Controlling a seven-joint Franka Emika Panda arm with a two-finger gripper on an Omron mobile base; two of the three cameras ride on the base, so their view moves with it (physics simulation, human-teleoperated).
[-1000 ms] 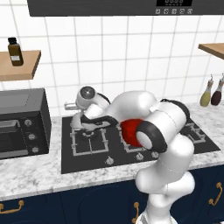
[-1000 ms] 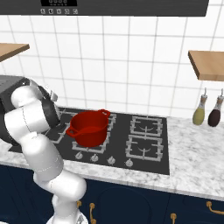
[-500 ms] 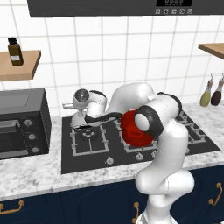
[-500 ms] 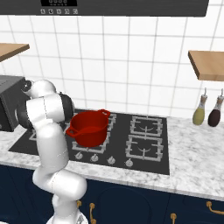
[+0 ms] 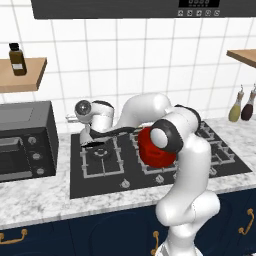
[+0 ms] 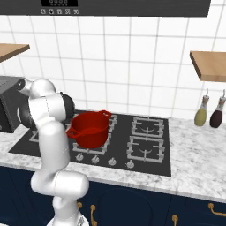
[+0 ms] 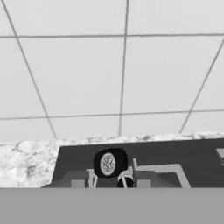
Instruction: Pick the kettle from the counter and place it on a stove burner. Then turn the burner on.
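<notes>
Kettle is off the counter (image 5: 30,200) and low over the left burner (image 5: 106,164); I can't tell if it's set down. Burner isn't on yet, I judge; nothing at the knobs (image 5: 125,184). Arm (image 5: 175,150) reaches far left past the red pot (image 5: 149,154), hand pointing roughly level at the back wall. Gripper (image 5: 95,143) is pinched on the handle of the kettle (image 5: 99,150).

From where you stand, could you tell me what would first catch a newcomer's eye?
Probably the bright red pot on the black cooktop, mid-stove. Next, the white arm bending left across it, its tool low over the left grate. Then the black microwave on the counter, far left.
</notes>
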